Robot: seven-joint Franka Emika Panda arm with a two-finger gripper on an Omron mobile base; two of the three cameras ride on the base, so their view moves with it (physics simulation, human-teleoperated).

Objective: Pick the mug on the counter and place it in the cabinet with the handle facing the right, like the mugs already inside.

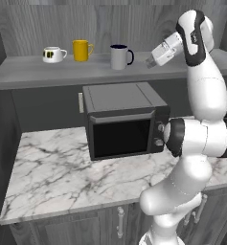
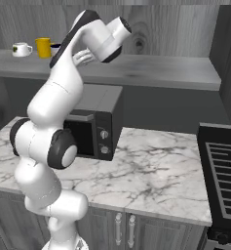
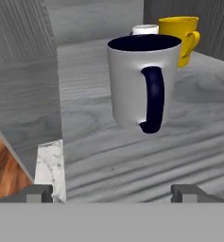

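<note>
We see the mug (image 1: 120, 57) standing upright on the cabinet (image 1: 33, 72) shelf, handle pointing right like the yellow mug (image 1: 81, 50), while the gripper (image 1: 150, 61), jaws wide and empty, sits just right of it, facing the handle.

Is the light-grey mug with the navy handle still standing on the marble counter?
No, the mug stands on the grey cabinet shelf, beside the yellow mug.

Bare shelf lies between the tool (image 1: 147, 62) and the mug (image 1: 119, 57) — yellow mug (image 1: 81, 50) and white cup (image 1: 52, 54) crowd the cabinet (image 1: 33, 72) beyond.
</note>
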